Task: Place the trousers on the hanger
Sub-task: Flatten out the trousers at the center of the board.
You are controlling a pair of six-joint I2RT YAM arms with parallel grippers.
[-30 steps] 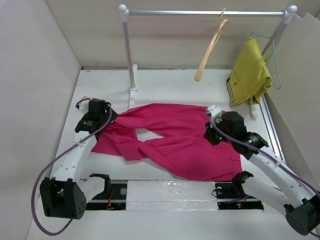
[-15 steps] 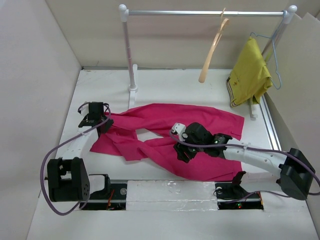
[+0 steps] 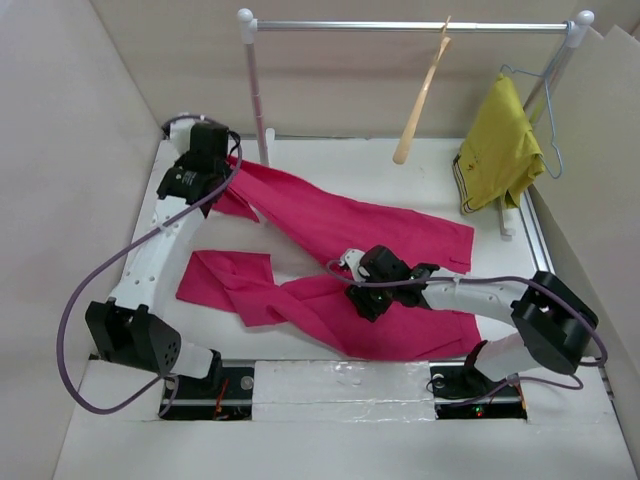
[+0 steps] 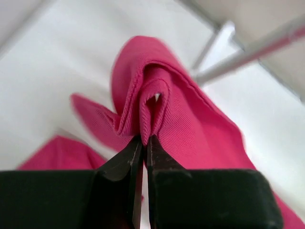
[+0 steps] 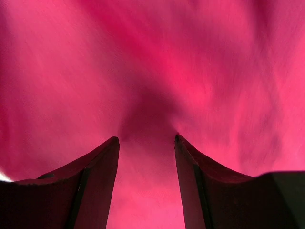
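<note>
The magenta trousers [image 3: 340, 225] lie spread over the white table, one leg drawn out toward the far left corner. My left gripper [image 3: 226, 166] is there, shut on a bunched fold of that leg. The left wrist view shows the fold of the trousers [image 4: 190, 124] pinched at the tips of the left gripper [image 4: 144, 138]. My right gripper [image 3: 364, 303] is down on the middle of the cloth. In its wrist view the right gripper [image 5: 146, 139] is open, tips pressed on the trousers [image 5: 167, 62]. The tan wooden hanger [image 3: 422, 100] hangs from the rail, apart from both grippers.
A metal rail [image 3: 400, 26] on two white posts crosses the back. On it at the right, a mustard-yellow garment [image 3: 495, 145] hangs on a thin wire hanger [image 3: 548, 125]. Walls close in on the left and right. The left post's foot [image 3: 265, 180] stands just behind the trousers.
My left gripper has shut on the trouser leg and pulled it toward the far left corner. My right gripper has opened and swung left onto the middle of the cloth.
</note>
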